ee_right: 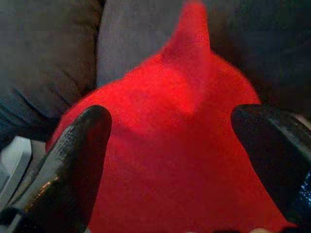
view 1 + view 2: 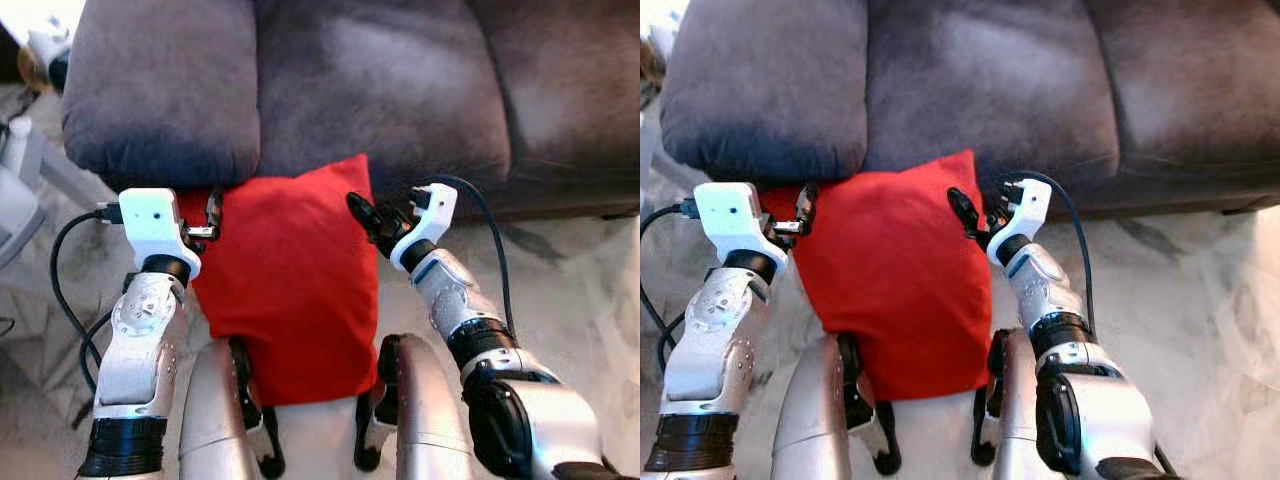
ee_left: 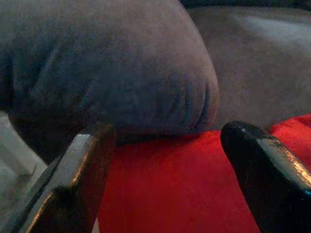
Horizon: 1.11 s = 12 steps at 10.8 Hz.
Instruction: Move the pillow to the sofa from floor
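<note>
Underfoot, a pale marbled floor (image 2: 580, 290) runs across the lower half of the head views, and a dark grey sofa (image 2: 400, 90) spans the top, its rounded cushion (image 2: 160, 90) bulging out at the upper left. A white object at the far left edge is cut off and hard to make out. The red pillow (image 2: 290, 290) lies on the floor at centre frame, its top edge against the sofa's front and one upper corner tucked under the bulging cushion; its lower edge is visible between the robot's silver legs. The left gripper (image 2: 212, 218) sits at the pillow's upper left edge, its fingers (image 3: 73, 184) spread wide with the red fabric between them, not pinching. The right gripper (image 2: 385, 225) sits at the upper right edge, its fingers (image 1: 73, 160) also wide apart, straddling the pillow's pointed corner without closing on it.
</note>
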Motion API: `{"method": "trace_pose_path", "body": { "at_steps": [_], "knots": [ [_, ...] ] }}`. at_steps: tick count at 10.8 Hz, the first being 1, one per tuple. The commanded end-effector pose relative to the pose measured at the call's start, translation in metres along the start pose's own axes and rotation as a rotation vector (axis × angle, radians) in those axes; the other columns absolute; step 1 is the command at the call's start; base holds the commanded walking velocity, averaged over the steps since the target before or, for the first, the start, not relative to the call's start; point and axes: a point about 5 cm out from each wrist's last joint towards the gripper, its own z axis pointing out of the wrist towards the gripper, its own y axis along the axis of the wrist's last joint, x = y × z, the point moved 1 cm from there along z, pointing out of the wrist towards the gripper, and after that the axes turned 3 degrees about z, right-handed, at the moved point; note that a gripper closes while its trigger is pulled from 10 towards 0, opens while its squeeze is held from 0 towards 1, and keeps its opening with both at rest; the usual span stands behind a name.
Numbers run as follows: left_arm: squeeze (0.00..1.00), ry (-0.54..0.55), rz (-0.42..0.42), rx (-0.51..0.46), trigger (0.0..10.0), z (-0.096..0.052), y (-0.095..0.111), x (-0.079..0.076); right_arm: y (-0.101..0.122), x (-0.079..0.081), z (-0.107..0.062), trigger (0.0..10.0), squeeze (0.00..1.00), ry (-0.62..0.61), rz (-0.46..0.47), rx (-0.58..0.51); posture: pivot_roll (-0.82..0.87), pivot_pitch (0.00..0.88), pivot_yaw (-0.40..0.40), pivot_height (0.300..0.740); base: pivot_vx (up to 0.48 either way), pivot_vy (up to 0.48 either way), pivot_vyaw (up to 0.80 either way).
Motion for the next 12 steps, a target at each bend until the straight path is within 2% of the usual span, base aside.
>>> {"method": "trace_pose_path", "body": {
  "at_steps": [1,5,6,7,9,10,11,12],
  "knots": [
    [0.0,0.005,-0.028,0.029,10.0,-0.007,-0.002,0.0,-0.006,-0.003,-0.001,10.0,0.0,-0.017,-0.004,0.037,0.15,0.429,-0.046,0.57,0.0,0.0,0.0],
    [0.0,-0.01,-0.065,0.042,10.0,-0.017,0.006,-0.006,0.0,-0.001,0.005,10.0,0.0,-0.07,-0.074,0.037,0.17,0.461,-0.061,0.57,0.0,0.0,0.0],
    [0.0,-0.008,-0.084,0.048,10.0,-0.017,0.011,-0.005,0.0,-0.003,0.007,10.0,0.0,-0.149,-0.107,0.039,0.18,0.474,-0.064,0.57,0.0,0.0,0.0],
    [0.0,-0.001,-0.077,0.041,10.0,-0.018,0.018,-0.003,-0.005,0.0,0.009,10.0,0.0,-0.151,-0.059,0.044,0.19,0.485,-0.067,0.57,0.0,0.0,0.0],
    [0.0,0.006,-0.075,0.03,10.0,-0.02,0.026,-0.002,-0.013,0.006,0.011,10.0,0.0,-0.13,-0.048,0.065,0.2,0.492,-0.073,0.57,0.0,0.0,0.0],
    [0.0,0.011,-0.072,0.025,10.0,-0.022,0.03,-0.001,-0.016,0.015,0.015,10.0,0.0,-0.068,-0.004,0.053,0.21,0.492,-0.074,0.57,0.0,0.0,0.0],
    [0.0,0.012,-0.07,0.031,10.0,-0.024,0.03,0.0,-0.022,0.021,0.017,10.0,0.0,-0.029,-0.004,0.063,0.22,0.495,-0.074,0.57,0.0,0.0,0.0],
    [0.0,0.011,-0.068,0.045,10.0,-0.027,0.03,0.001,-0.025,0.019,0.016,10.0,0.0,-0.06,-0.032,0.071,0.23,0.498,-0.073,0.57,0.0,0.0,0.0]
  ]
}}
